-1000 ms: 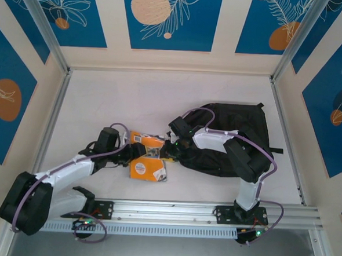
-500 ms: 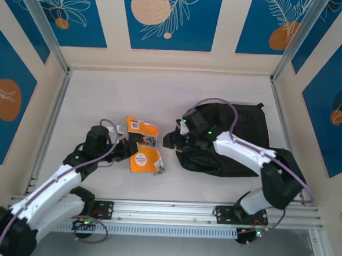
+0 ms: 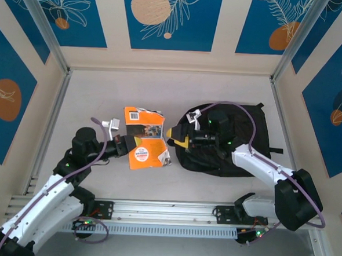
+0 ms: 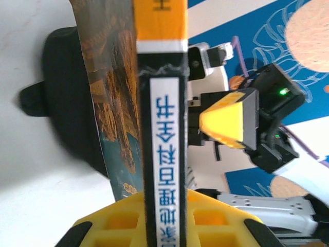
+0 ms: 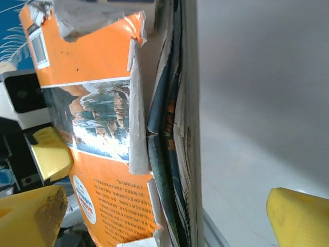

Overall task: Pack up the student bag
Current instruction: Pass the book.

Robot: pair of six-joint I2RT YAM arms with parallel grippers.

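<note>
Pinching orange book [image 3: 145, 139] at its spine, left tool [image 3: 127, 143] should carry it level toward student bag [image 3: 243, 129] (right tool [image 3: 178, 138] spread wide, nearby).

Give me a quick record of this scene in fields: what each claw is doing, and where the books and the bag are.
left claw: shut on the orange books, gripping them at the spine
right claw: open, jaws wide, facing the books' free edge, not gripping
student bag: black, lying on the table, to the right of the books
books in bag: not yet, they are held outside its left edge
bag opening: cannot tell
</note>
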